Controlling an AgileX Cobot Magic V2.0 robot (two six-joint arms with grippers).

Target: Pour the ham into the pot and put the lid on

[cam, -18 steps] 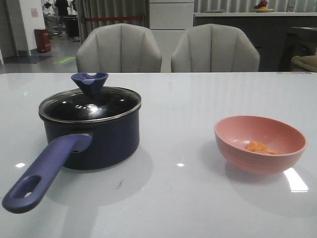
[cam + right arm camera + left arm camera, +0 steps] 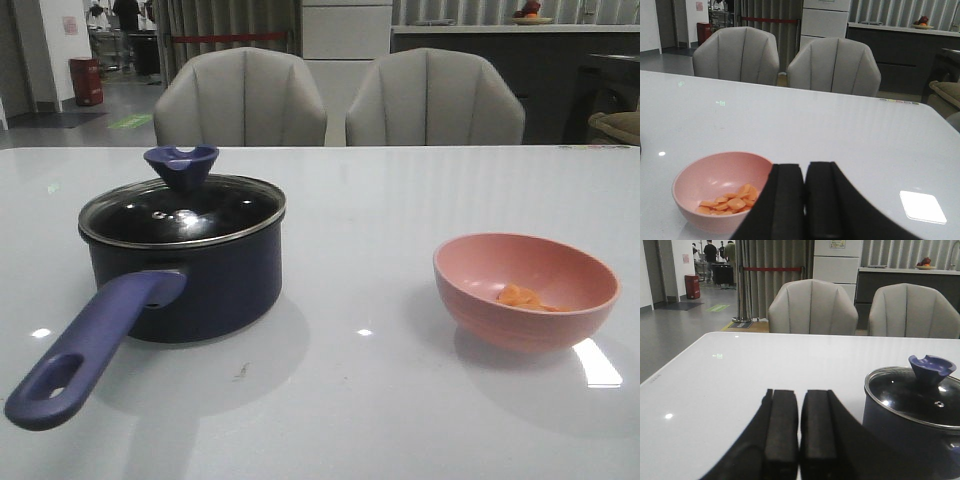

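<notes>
the front view is showing neither arm, so each pincer is appearing only in its own wrist view. the left pincer [image 2: 800, 435] is sitting with its two black pads pressed almost together, a thin slit between them, holding nothing; its lower part is running out of the frame. the right pincer [image 2: 805, 200] is looking the same, narrow and gripping nothing, and it is blocking part of the pink bowl [image 2: 525, 290] in the right wrist view.

one pot [image 2: 185, 275] is standing on the white surface [image 2: 360, 400] on the left side, its long handle pointing toward the camera and leftward. one lid [image 2: 180, 210] is resting on the pot's rim with its blue knob up, and glare on the glass is making the inside hard to read. in the left wrist view the pot is being cut off at the frame's edge.

the bowl is sitting well apart from the pot, on the right. the ham [image 2: 730, 200] is lying in the bowl's bottom as overlapping orange slices, too bunched to count; from the front only a small patch is peeking over the near wall.

two grey chairs [image 2: 240, 100] are standing behind the surface.
</notes>
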